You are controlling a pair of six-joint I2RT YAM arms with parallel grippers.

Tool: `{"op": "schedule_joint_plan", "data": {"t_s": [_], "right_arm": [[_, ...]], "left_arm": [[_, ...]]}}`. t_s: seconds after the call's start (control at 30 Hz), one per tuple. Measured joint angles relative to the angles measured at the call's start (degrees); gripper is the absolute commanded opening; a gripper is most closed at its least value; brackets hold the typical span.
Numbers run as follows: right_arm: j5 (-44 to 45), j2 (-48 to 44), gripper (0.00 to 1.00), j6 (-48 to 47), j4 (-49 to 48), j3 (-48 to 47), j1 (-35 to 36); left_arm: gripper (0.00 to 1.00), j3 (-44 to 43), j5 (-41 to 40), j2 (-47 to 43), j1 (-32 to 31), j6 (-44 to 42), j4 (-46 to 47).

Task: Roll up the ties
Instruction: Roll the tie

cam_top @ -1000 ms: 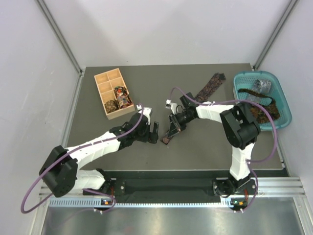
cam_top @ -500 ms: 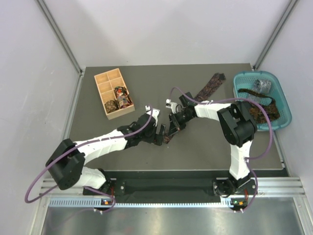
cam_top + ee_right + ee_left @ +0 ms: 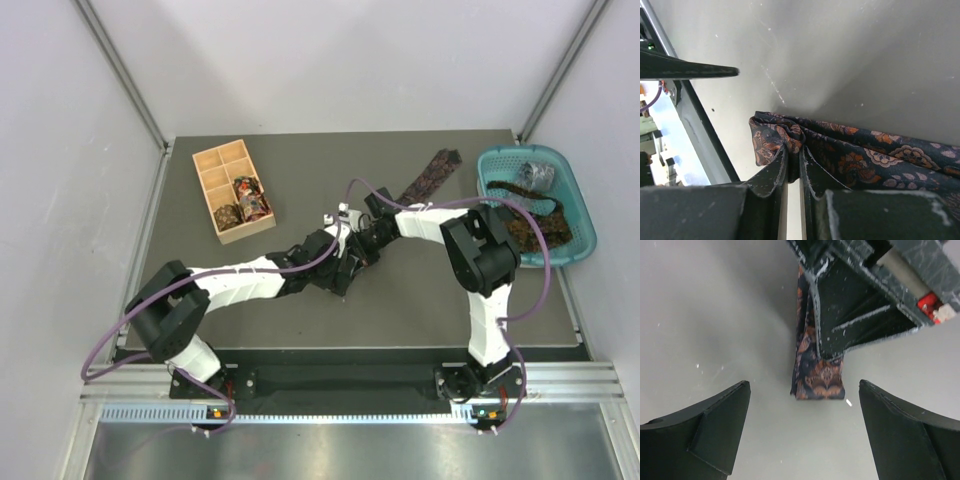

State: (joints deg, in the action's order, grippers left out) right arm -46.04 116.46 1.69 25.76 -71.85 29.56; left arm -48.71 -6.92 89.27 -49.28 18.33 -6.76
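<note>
A maroon-brown paisley tie (image 3: 432, 173) lies as a strip from the back right towards the middle of the table. My right gripper (image 3: 356, 252) is shut on a bunched fold near its narrow end (image 3: 771, 136), with cloth pinched between the closed jaws. My left gripper (image 3: 337, 268) is open and empty right in front of that end. In the left wrist view the tie end (image 3: 821, 381) hangs below the right gripper's fingers (image 3: 850, 315), between and just beyond my left fingertips (image 3: 722, 427), not touching them.
A tan wooden compartment box (image 3: 215, 165) at the back left holds coiled ties (image 3: 250, 197). A teal basket (image 3: 575, 215) at the right edge holds a grey tie (image 3: 535, 175) and a dark orange-speckled tie (image 3: 530, 228). The two arms crowd the table's middle.
My left arm has reached right and forward until its open jaws sit at the tie's end. My right gripper has kept its hold and stayed in place.
</note>
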Motion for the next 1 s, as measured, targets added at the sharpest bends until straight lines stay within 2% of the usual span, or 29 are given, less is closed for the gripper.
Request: {"op": "schedule_joint_plan", "data": {"t_s": [0.33,0.57,0.73,0.87,1.0], "right_arm": [[-0.87,1.31,0.02,-0.94,2.62,-1.92,-0.02],[-0.98,1.36,0.01,-2.14,3.28,-2.1,-0.13],[-1.05,1.33,0.01,-2.47,3.74,-2.1,-0.13],[-1.18,1.33,0.01,-2.62,4.15,-2.08,-0.13],[-1.27,1.33,0.08,-2.58,4.37,-2.08,-0.13]], "left_arm": [[0.92,-0.87,1.16,5.09,-0.02,-3.37,4.52],[0.74,-1.79,1.7,8.13,-0.74,-5.31,6.12],[0.69,-1.79,1.38,8.44,-2.6,-6.16,6.6],[0.61,-1.79,0.85,8.5,-3.74,-6.32,6.58],[0.54,-1.75,-0.28,8.5,-3.87,-6.36,6.45]]}}
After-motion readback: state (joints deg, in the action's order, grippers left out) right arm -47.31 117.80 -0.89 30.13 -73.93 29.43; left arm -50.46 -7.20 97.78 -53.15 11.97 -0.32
